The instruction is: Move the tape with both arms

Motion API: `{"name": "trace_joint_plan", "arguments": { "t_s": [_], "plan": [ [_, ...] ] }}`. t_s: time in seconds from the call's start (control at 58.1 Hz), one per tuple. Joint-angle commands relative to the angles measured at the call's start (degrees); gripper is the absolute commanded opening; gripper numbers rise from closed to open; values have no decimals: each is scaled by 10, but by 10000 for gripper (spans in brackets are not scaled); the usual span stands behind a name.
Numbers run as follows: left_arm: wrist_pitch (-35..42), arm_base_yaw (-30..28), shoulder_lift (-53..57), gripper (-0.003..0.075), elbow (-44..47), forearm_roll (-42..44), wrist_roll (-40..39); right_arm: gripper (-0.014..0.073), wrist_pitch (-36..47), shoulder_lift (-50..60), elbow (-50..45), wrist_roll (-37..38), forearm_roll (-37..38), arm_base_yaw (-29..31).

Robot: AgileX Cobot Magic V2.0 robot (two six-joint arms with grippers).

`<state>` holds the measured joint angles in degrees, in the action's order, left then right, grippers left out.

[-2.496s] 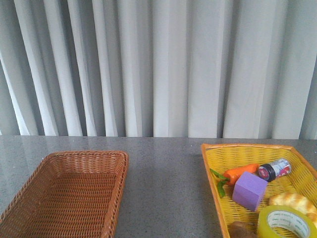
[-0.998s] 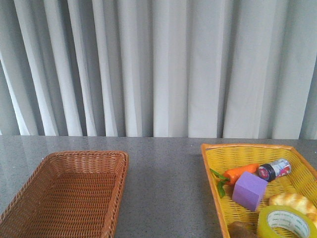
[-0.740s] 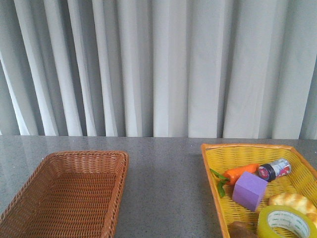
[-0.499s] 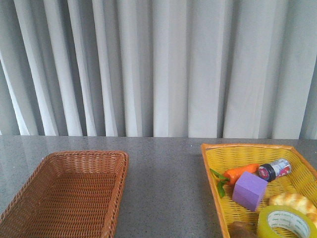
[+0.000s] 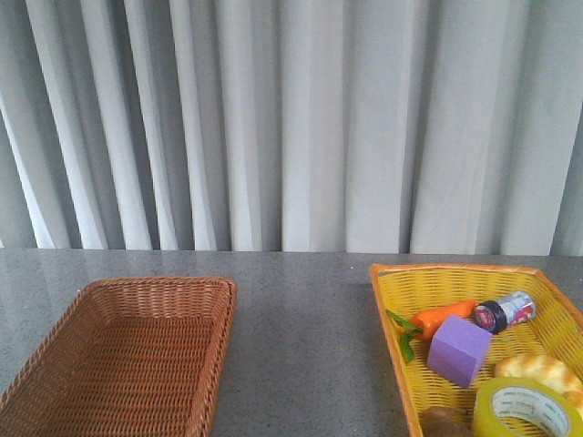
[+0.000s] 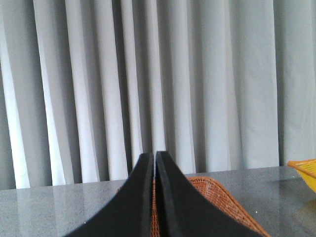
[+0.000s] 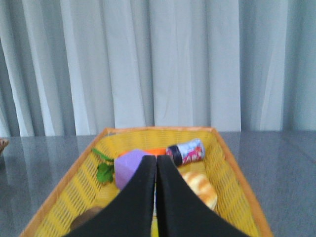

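Note:
The tape (image 5: pixel 527 410), a yellow-green roll with a white core, lies in the near corner of the yellow basket (image 5: pixel 390 305) at the front view's lower right, cut off by the frame edge. Neither arm shows in the front view. In the left wrist view my left gripper (image 6: pixel 154 156) is shut with nothing between its fingers, held up level short of the brown wicker basket (image 6: pixel 219 200). In the right wrist view my right gripper (image 7: pixel 156 159) is shut and empty, held up level on the near side of the yellow basket (image 7: pixel 236 170); its fingers hide the tape there.
The brown wicker basket (image 5: pixel 160 283) stands empty at the left of the grey table. The yellow basket also holds a toy carrot (image 5: pixel 443 317), a purple block (image 5: pixel 458 350), a small can (image 5: pixel 504 310), a bread roll (image 5: pixel 537 369) and a brown object (image 5: pixel 443 423). Grey curtains hang behind.

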<state>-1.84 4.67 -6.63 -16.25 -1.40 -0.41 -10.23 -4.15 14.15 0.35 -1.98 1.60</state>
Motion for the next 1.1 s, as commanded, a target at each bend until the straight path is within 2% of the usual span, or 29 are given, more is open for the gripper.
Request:
{"name": "trace_joint_plan", "arguments": {
  "t_s": [0.0, 0.086, 0.241, 0.361, 0.551, 0.826, 0.964, 1.033, 1.084],
  "plan": [
    [-9, 0, -71, -7, -89, -5, -5, -6, 6, -49, 75, -4, 20, 3],
    [-61, 0, -130, -7, -156, -5, -5, -5, -28, -102, 133, -4, 20, 3],
    [-199, 0, -235, -7, -272, -5, -5, -5, -106, -199, 232, -4, 20, 3],
    [-276, 0, -294, -7, -308, -5, -5, -4, -185, -268, 269, -4, 20, 3],
    [-303, 0, -343, -7, -305, -5, -5, -4, -252, -330, 268, -4, 16, 3],
    [-305, 0, -372, 2, -305, -5, -13, 0, -274, -368, 268, -4, 25, 3],
    [-302, 0, -381, 92, -305, -2, -22, 44, -268, -369, 268, -4, 45, 3],
    [-302, 0, -387, 181, -305, 0, -22, 98, -269, -369, 268, -4, 48, 3],
    [-301, 0, -388, 291, -305, 1, -22, 159, -270, -369, 268, -4, 48, 3]
  ]
}}
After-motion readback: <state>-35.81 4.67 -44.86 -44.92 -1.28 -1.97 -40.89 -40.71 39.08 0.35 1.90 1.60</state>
